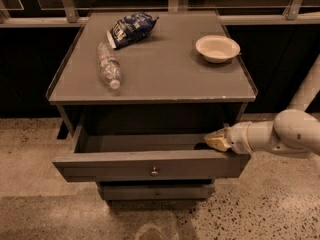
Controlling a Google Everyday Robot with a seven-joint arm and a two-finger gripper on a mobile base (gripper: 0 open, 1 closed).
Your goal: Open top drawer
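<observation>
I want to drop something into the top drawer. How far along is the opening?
Mostly done: the top drawer stands pulled well out from under the tabletop, its inside showing. In hand: the gripper sits at the right end of its front edge. Left: perhaps a little more pull, then withdrawing.

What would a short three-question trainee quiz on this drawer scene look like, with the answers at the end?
1. True or false: the top drawer is pulled partly out.
2. Where is the end effector? A) on the knob. B) at the drawer front's upper edge, towards the right of the picture. C) inside the lowest drawer.
3. Name the three things lying on the cabinet top.

Key
1. True.
2. B.
3. A white bowl, a clear plastic bottle on its side, and a blue snack bag.
</observation>
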